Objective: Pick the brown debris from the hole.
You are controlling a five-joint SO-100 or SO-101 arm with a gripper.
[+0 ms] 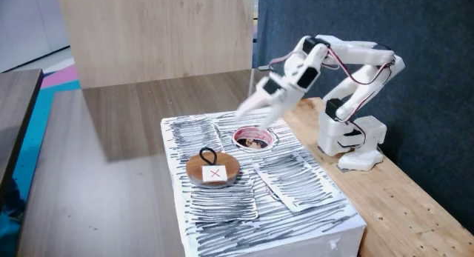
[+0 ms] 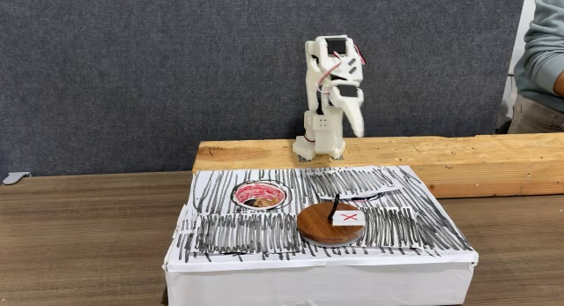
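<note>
The hole (image 1: 244, 131) is a round opening with a pinkish-red rim in the top of a white box, and it lies left of centre in a fixed view (image 2: 240, 190). The brown debris (image 1: 255, 143) lies inside it as a small tan lump (image 2: 262, 198). My white gripper (image 1: 250, 109) hangs in the air just above and behind the hole and is blurred. In a fixed view the gripper (image 2: 356, 123) points down in front of the arm's base. Its jaws stand part open. Nothing shows between them.
A round wooden disc (image 1: 212, 168) with a black loop and a red X label lies on the scribbled white box (image 1: 296, 205) beside the hole, also in a fixed view (image 2: 331, 223). The arm's base stands on a wooden plank (image 2: 458, 156). A person's arm (image 2: 539, 50) is at the right edge.
</note>
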